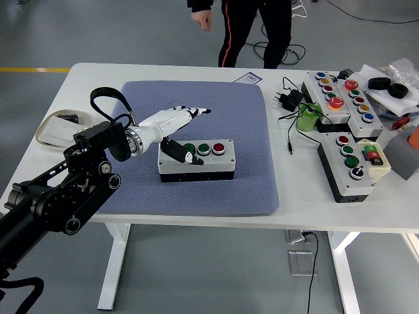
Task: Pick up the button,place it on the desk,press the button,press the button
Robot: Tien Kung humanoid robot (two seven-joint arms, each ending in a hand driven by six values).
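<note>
In the head view, the left hand (171,122) reaches in over the blue mat (196,104) on the white table (91,75). Its white fingers (190,111) are stretched out flat and apart, holding nothing, while the dark thumb (175,152) points down toward the button box (196,160) just below and to the right of the hand. The thumb tip sits over the middle of the box's front part, close by the left green button (189,148); whether it touches cannot be told. Past that, further from the hand, come a second green button (203,148) and a red one (218,149).

The box lies flat on the mat with its buttons facing up, so the picking and placing look done, and the flat, open hand suits pressing rather than grasping. The mat probably keeps the box from sliding under a push.

Well off to the right of the hand lie other button panels (340,95), a green roll (308,119) and a plug with cable (287,99), none involved. Behind the arm, on the left, sits a small dish (49,127). A person (245,26) stands at the far side, hands off the table. The right arm is not in view.
</note>
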